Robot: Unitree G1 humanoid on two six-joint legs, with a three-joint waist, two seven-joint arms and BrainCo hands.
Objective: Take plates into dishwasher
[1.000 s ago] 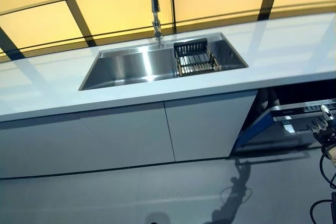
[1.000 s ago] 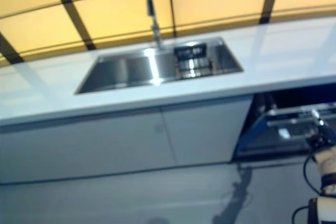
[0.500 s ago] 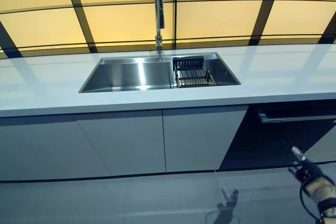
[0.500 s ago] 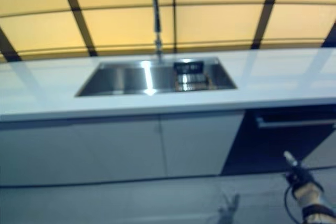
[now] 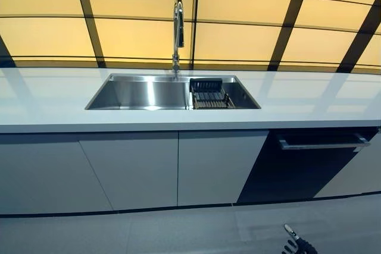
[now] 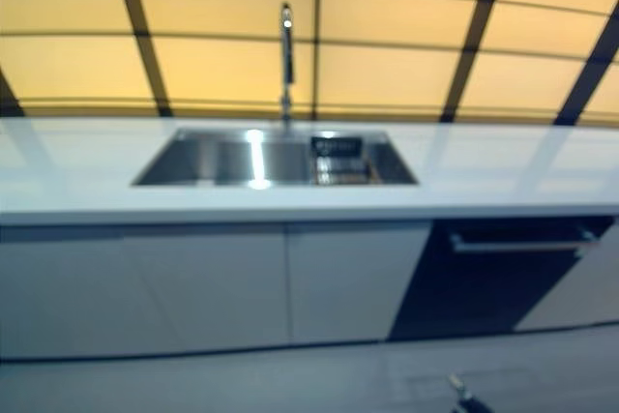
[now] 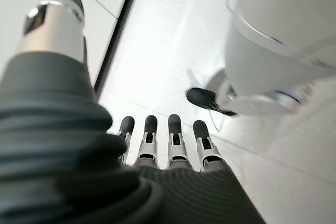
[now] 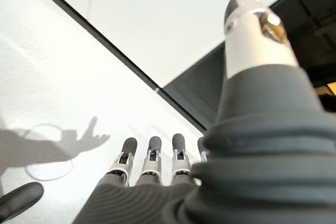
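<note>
1. Only the wrist views show the hands well: the left hand [image 7: 168, 150] and the right hand [image 8: 152, 169] both hang over the floor with fingers straight and spread, holding nothing.
2. From the head, just the right hand's fingertips peek in at the bottom edge; the left hand is out of sight there.
3. No plates show in any view.
4. The dishwasher [image 5: 309, 168] sits closed under the counter [image 5: 53, 102], right of the cabinets [image 5: 131, 168].
5. The sink [image 5: 140, 93] holds a dark wire rack [image 5: 209, 94] at its right end, right of the tap [image 5: 178, 31].
</note>
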